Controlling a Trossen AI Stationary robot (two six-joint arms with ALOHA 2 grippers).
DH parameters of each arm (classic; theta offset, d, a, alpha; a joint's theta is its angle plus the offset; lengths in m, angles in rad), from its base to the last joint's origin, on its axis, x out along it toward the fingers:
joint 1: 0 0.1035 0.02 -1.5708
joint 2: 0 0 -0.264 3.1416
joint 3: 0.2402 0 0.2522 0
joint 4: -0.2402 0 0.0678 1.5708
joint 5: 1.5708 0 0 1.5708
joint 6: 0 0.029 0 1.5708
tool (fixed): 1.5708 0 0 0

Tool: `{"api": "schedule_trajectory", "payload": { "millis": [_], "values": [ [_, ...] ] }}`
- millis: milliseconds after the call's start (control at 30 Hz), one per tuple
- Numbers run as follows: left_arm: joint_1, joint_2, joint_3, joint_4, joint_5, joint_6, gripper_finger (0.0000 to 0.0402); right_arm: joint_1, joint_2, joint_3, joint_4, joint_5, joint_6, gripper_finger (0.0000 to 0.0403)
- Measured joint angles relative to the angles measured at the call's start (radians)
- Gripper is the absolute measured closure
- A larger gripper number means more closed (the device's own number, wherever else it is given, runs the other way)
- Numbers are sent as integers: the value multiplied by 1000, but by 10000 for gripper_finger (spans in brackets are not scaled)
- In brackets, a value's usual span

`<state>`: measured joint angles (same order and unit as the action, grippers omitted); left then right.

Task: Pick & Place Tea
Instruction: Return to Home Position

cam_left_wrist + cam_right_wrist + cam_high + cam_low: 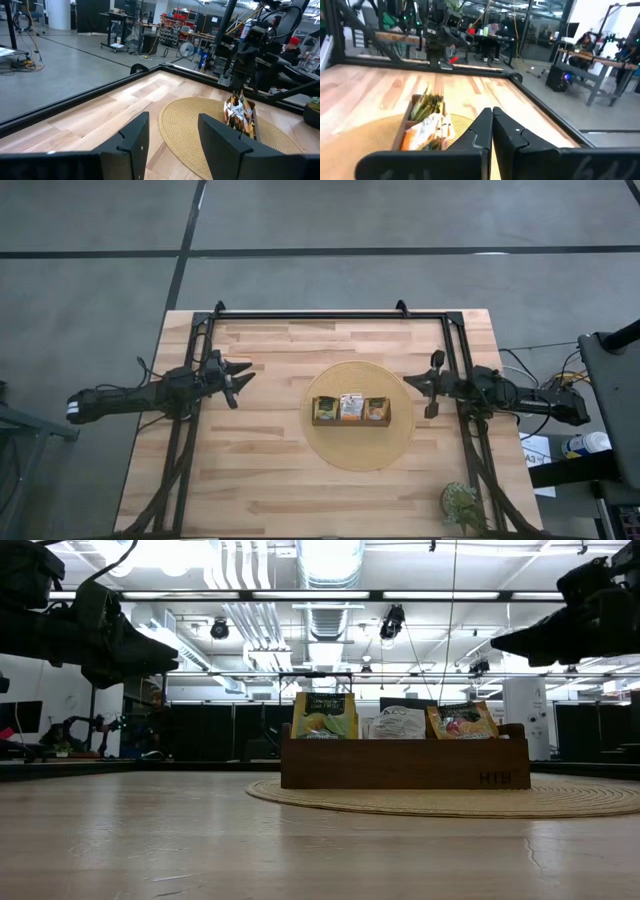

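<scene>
Counts: two arms, two grippers, one wooden tray (350, 423) with three compartments, one round woven mat (360, 452), one small potted plant (462, 502) near a table (250, 480) corner on the right arm's side.

Tea packets (350, 408): all stand upright in the tray, in three groups, one per compartment. Individual packets in a group cannot be counted.
- yellow-green group (324, 716): compartment nearest the left arm.
- white group (398, 723): middle compartment.
- orange group (460, 721): compartment nearest the right arm.

The tray sits at the middle of the mat, and the mat lies on the table a little to the right-arm side of centre.

Left gripper (246, 372): hangs above the table's left part, fingers spread apart with bare tabletop showing between them in its wrist view (172, 120), holding nothing. It points toward the tray and stands well apart from it, short of the mat's edge.

Right gripper (412, 383): hangs above the mat's right edge, fingers pressed together in its wrist view (492, 120), with nothing between them. It points toward the tray's orange end and is nearer to the tea than the left gripper, though clear of the tray.

In the low view both grippers are higher than the packet tops, and the tea lies between them.
</scene>
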<state>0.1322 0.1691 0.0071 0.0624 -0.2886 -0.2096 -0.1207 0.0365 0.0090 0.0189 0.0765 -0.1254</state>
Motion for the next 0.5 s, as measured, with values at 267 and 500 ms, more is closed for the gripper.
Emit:
{"api": "schedule_trajectory", "payload": {
  "millis": [267, 500],
  "values": [
    [0, 0, 0, -1, 0, 0, 239, 0, 31, 0, 3, 3, 43, 394],
    [0, 0, 0, -2, 0, 0, 239, 0, 32, 0, 1, 3, 44, 394]
  ]
}}
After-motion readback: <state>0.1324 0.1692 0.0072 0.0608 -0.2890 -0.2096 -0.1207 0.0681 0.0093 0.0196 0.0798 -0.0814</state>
